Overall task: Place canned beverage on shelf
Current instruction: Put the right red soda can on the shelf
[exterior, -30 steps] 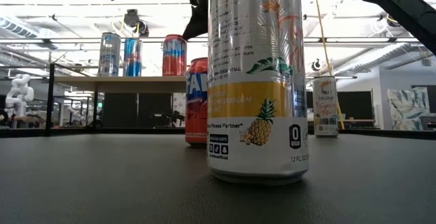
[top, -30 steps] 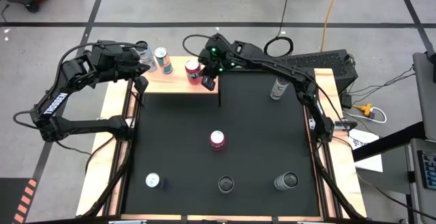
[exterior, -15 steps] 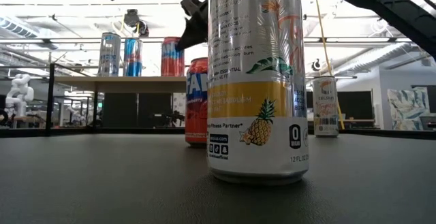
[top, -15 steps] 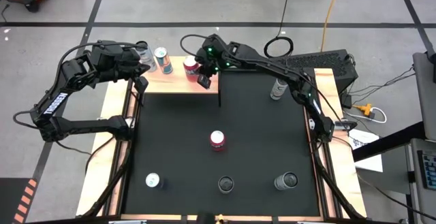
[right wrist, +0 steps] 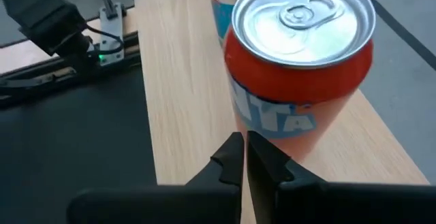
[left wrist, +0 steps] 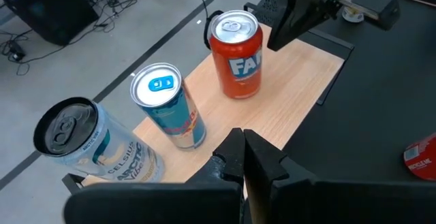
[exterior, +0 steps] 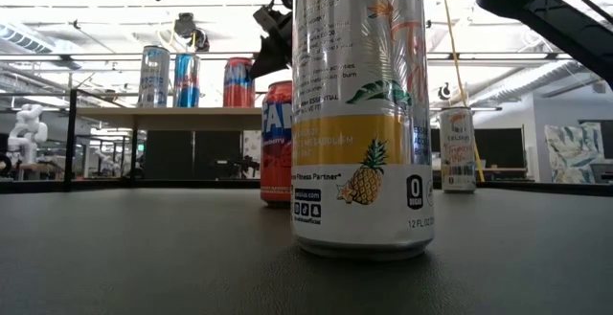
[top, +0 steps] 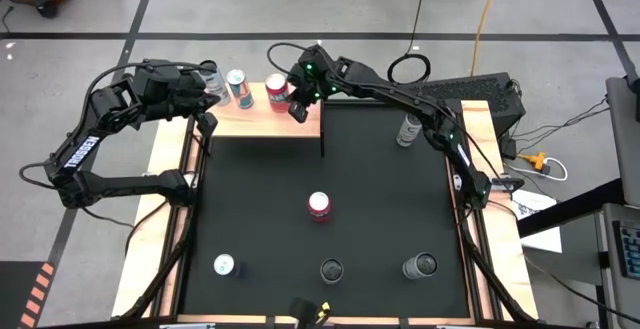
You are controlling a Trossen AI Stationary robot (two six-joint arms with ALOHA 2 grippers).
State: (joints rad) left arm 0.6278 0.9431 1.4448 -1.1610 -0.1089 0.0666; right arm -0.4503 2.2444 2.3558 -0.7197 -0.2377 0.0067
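- the placing step looks almost finished for the orange-red can (top: 277,91): it stands on the shelf (top: 262,123), third in a row with the teal can (top: 238,85) and the pale silver can (top: 209,75), free of any grip.
- the right hand (top: 299,112) hangs just beside that can, over the shelf's near edge; its fingers (right wrist: 240,157) are pressed together and pinch nothing. in the right wrist view the can sits right against the fingertips, pushed by them.
- the left hand (top: 208,119) waits at the shelf's left end, fingers (left wrist: 244,159) pressed together too, empty.
- judged from this, the step in hand is pushing the can farther onto the shelf. the next move calls for the right hand to push the can a little farther into place, draw away from the shelf, then turn to one of the cans left on the black counter (top: 250,209): the red can (top: 319,205) at the middle is nearest, and the fingers must spread before they can take it.
- the orange-red can is upright, its long axis vertical, the pull-tab lid facing up; its printed label faces out toward the counter.
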